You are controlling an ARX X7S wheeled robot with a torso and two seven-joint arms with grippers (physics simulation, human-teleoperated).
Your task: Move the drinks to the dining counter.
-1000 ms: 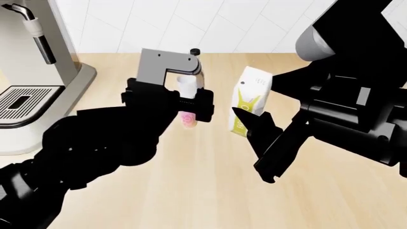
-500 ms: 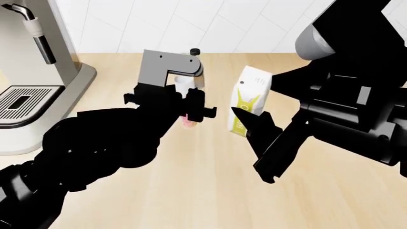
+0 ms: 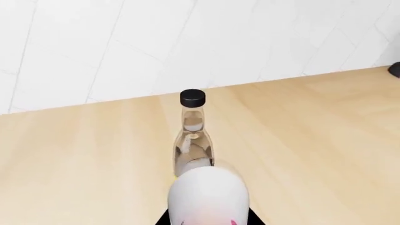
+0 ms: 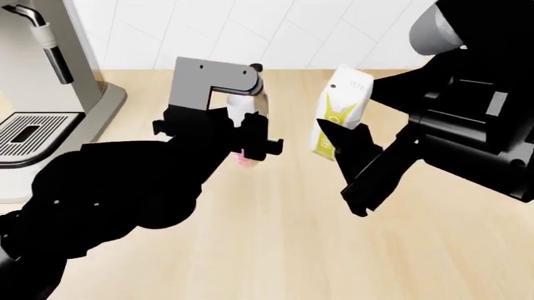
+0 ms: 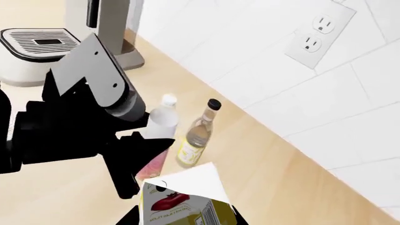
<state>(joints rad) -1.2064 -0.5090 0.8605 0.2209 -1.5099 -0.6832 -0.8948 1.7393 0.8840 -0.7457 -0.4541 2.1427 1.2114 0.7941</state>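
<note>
Now both claws hold a drink.
The left claw (image 4: 247, 134) grips the white bottle (image 4: 239, 112), the right claw (image 4: 342, 134) grips the carton (image 4: 339, 109). Lift straight up; the glass bottle (image 3: 192, 131) stands just behind the white bottle on the desk (image 4: 276, 250).

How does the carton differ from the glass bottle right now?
The carton is opaque white and yellow-green with a gabled top; the glass bottle is clear, with a black cap and a yellow label. The carton sits in the right end effector, tilted; the bottle stands upright on the worktop, ungripped. Both are near the tiled wall.
</note>
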